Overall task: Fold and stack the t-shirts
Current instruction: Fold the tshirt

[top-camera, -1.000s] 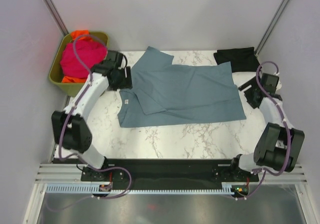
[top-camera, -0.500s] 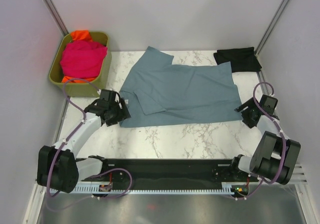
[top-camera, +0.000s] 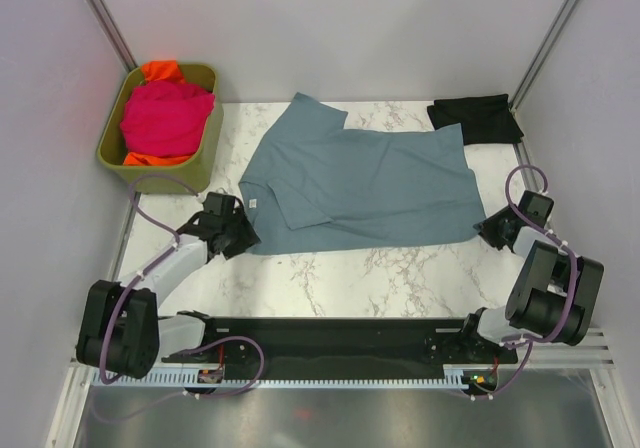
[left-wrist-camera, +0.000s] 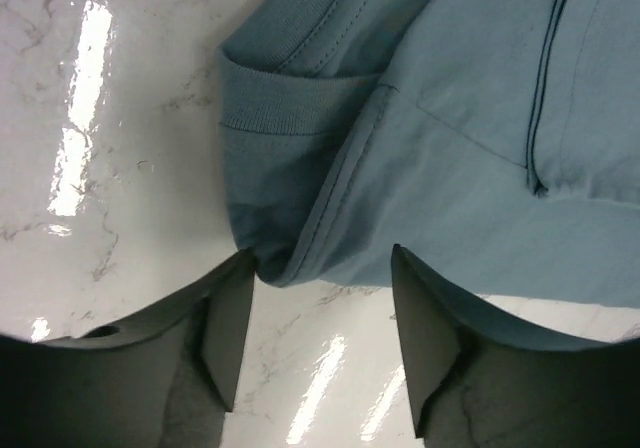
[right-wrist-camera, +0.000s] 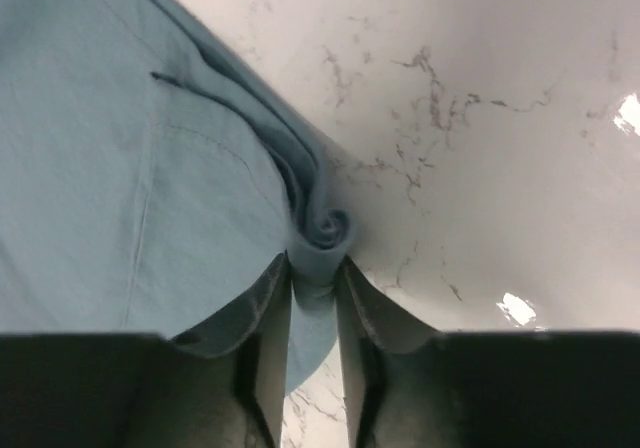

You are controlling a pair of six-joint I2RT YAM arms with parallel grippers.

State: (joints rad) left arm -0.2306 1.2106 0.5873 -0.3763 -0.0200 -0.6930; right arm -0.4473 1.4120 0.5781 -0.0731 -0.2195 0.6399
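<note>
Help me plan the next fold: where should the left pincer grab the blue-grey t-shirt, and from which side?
Its near-left corner, approached low from the near edge of the marble table. There the blue-grey t-shirt lies doubled and ends in a rounded tip, right between the open fingers of the left pincer.

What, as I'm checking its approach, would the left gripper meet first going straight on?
The blue-grey t-shirt: its folded corner sits right ahead of the left gripper, between its open jaws, though depth is unclear.
</note>
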